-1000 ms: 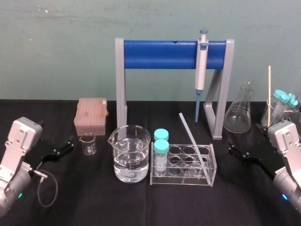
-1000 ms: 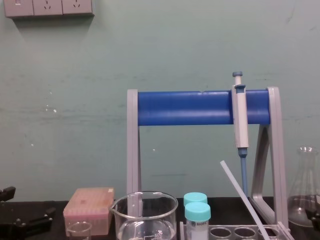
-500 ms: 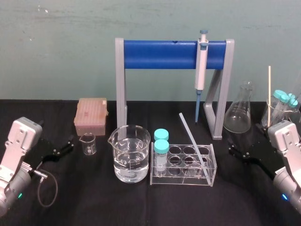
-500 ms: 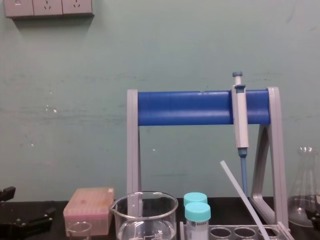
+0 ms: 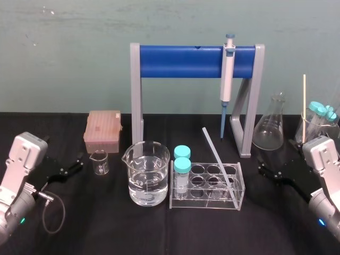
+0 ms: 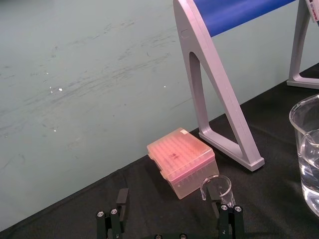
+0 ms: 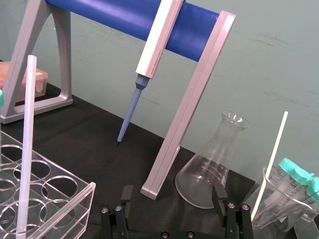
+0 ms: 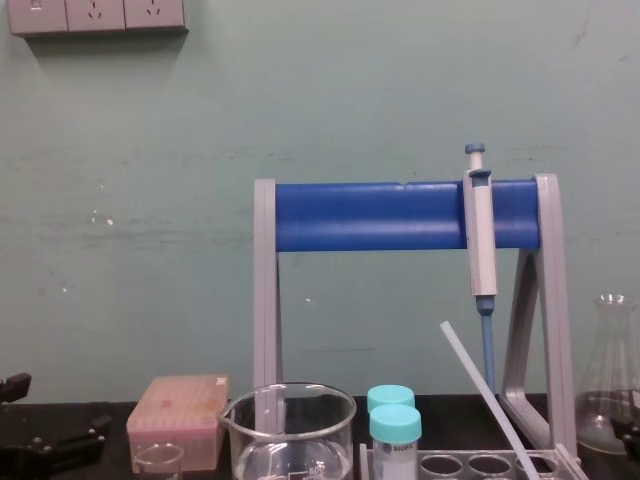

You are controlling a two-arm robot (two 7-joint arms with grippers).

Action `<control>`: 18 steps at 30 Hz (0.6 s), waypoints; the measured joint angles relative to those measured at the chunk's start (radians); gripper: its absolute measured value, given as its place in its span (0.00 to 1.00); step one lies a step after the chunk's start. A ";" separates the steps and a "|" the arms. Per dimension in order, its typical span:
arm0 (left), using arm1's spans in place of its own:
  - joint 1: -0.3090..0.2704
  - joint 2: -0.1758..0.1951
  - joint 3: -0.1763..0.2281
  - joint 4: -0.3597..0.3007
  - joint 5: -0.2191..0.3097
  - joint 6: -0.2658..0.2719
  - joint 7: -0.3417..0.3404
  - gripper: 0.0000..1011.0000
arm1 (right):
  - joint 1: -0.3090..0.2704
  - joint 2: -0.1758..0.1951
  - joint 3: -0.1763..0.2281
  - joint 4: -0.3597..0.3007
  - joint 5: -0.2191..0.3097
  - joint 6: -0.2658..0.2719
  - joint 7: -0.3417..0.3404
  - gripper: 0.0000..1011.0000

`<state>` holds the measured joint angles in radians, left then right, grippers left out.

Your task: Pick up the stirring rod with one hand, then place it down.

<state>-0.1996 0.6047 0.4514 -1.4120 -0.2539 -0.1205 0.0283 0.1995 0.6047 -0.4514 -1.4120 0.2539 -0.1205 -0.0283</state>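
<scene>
**Nothing has moved yet**

Nothing has changed since a moment ago. Both arms are where they were, and so is every glass thing.

The stirring rod has not been picked up. It stands leaning in the clear rack in the middle of the bench, with its top tipped to the far left. Nothing is touching it.

The left end effector sits low at the left side, near the little beaker. Its fingers are spread apart and hold nothing. The right end effector sits low at the right side, near the cone-shaped flask. Its fingers are spread apart and empty too.

I think the whole job is still to do: reach, grab, lift, then put the rod down.
</scene>
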 joint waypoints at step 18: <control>0.000 0.000 0.000 0.000 0.000 0.000 0.000 0.99 | 0.000 0.000 0.000 0.000 0.000 0.000 0.000 0.99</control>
<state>-0.1995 0.6047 0.4514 -1.4120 -0.2539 -0.1205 0.0283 0.1995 0.6047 -0.4514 -1.4120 0.2539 -0.1205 -0.0283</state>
